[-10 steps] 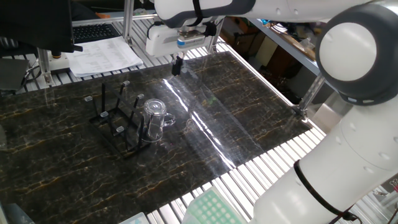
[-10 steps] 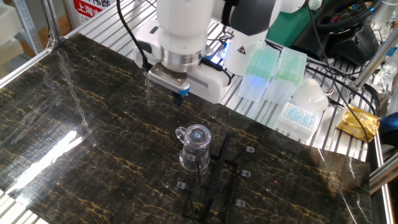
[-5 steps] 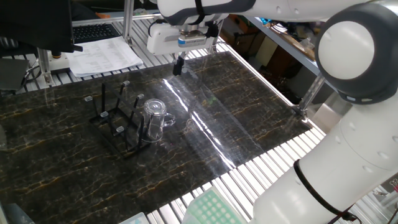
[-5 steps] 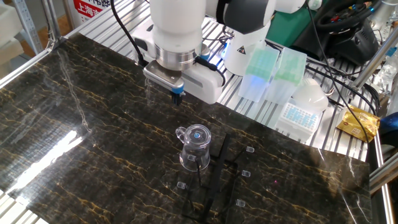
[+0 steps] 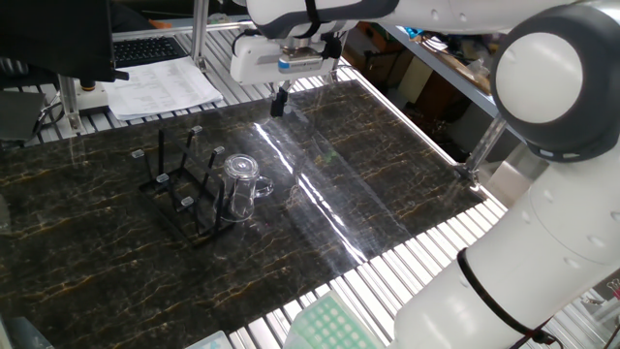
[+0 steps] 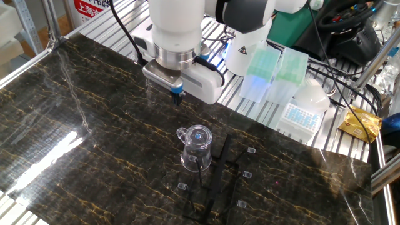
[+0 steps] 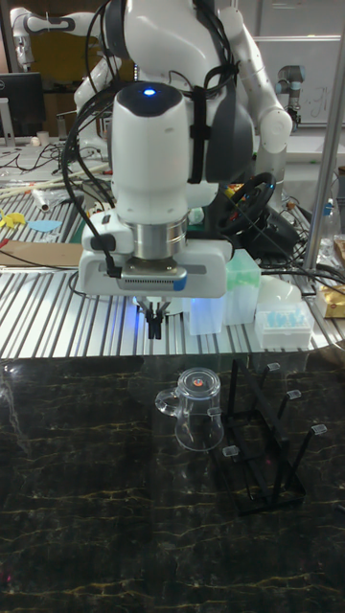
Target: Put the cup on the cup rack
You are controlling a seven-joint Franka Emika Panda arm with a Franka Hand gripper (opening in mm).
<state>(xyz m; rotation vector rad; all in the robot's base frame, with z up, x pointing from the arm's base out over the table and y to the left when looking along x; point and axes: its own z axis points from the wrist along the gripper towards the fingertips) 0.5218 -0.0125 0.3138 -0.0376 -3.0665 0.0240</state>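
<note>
White, glossy arm [image 7: 153, 124] built of rounded, bulbous shells, with dark grey rings and caps at the joints. Small blue light glowing on top of the last shell. Ribbed silver collar below it, above a wide, flat white block with a finely ridged grey strip across its front and a blue glow from the arm's base behind it. Thin dark fingers [image 7: 153, 323] under that block, small against the block's bulk, blue at the top from the other fixed view [image 6: 176, 97]. Black cables looped along the shells and strapped close behind the collar.
</note>
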